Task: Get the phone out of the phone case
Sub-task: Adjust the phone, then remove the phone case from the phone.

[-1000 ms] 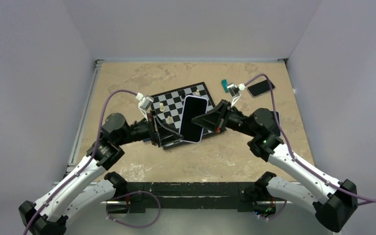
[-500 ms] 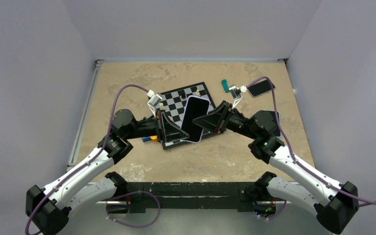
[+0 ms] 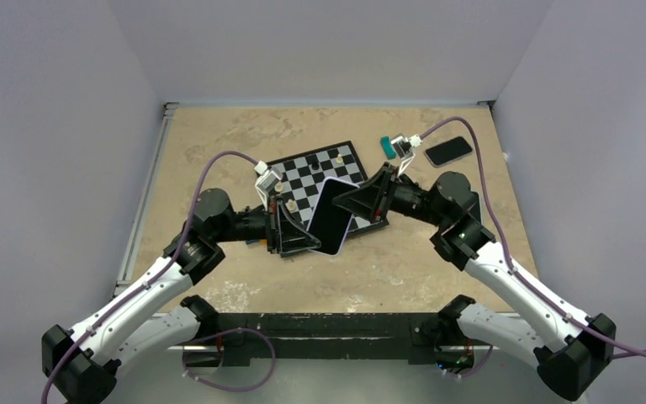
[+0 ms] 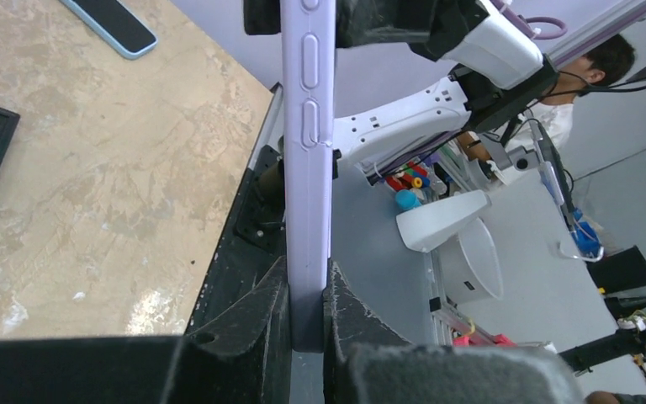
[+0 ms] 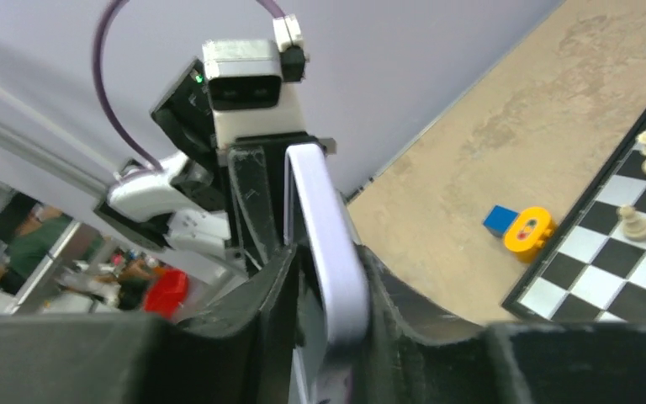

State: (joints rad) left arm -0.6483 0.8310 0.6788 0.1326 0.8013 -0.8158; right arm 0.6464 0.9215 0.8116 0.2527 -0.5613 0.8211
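The phone [image 3: 331,219], in its lilac case [image 4: 307,194], is held tilted over the near edge of the chessboard [image 3: 313,168], at the centre of the overhead view. Its lower-left end is clamped by the closed left end effector [image 4: 307,282]. The fingers of the right end effector [image 5: 328,257] are parted, flanking the upper-right end. A 2nd phone [image 3: 448,151] lies on the surface [image 3: 219,135], upper right.
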